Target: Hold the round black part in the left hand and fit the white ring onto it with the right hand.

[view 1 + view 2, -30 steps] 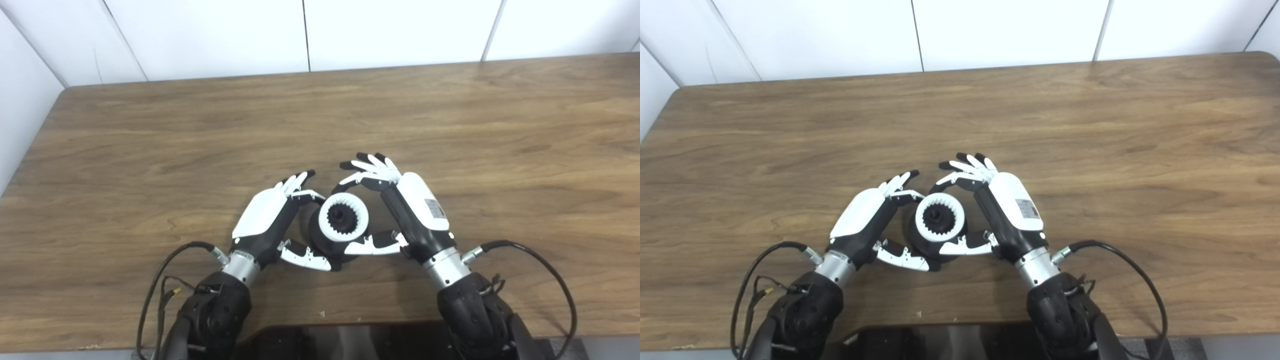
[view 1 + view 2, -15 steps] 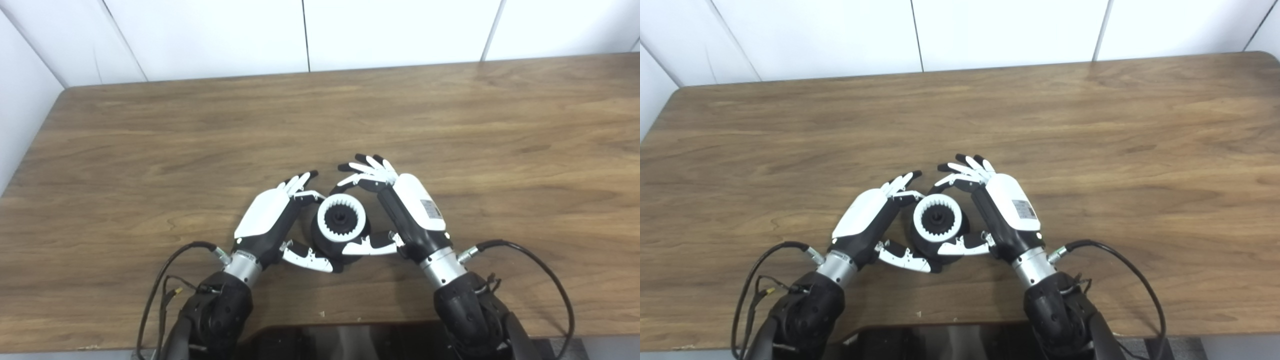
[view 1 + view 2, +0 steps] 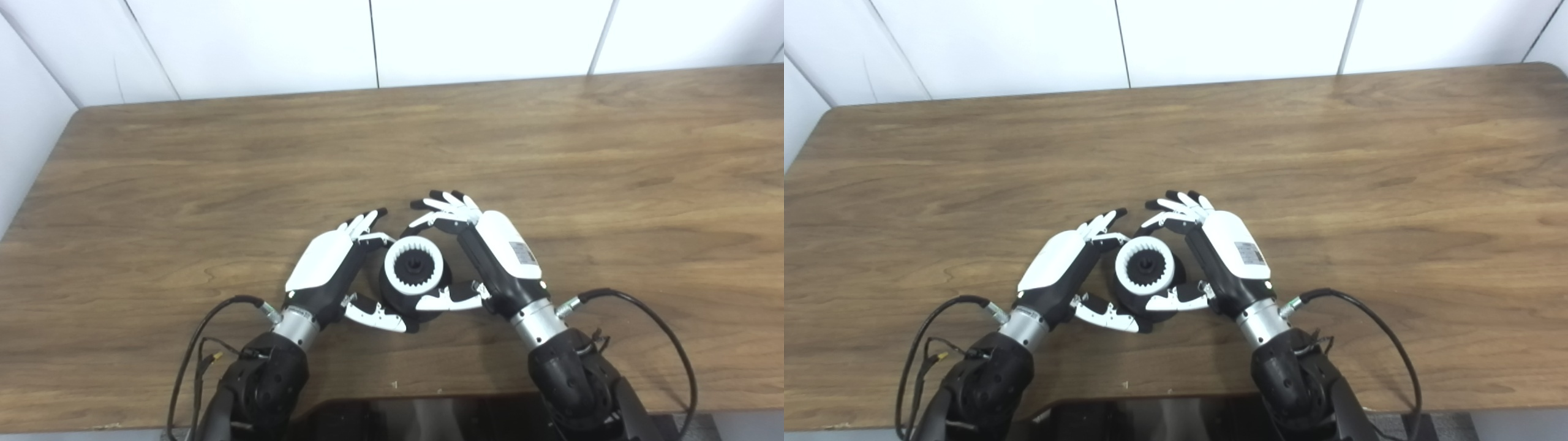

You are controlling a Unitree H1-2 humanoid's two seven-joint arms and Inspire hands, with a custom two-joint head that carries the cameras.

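Shifted my right hand [image 3: 484, 254] and the white ring [image 3: 414, 272] slightly toward my left hand [image 3: 334, 269] since a second ago; ring now sits more squarely over the round black part [image 3: 401, 299]. Left cups the part, fingers and thumb around it. Right pinches the ring. Ring: glossy plastic, toothed inner bore. Part: matte, central hub. Looks near seated

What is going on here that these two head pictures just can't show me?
- Whether the toothed white ring is fully seated on the round black part: both views look down from above, so the ring hides the joint.
- How firmly the left hand and right hand press: the contacts lie behind fingers and the parts.
- The label on the right hand: too small.
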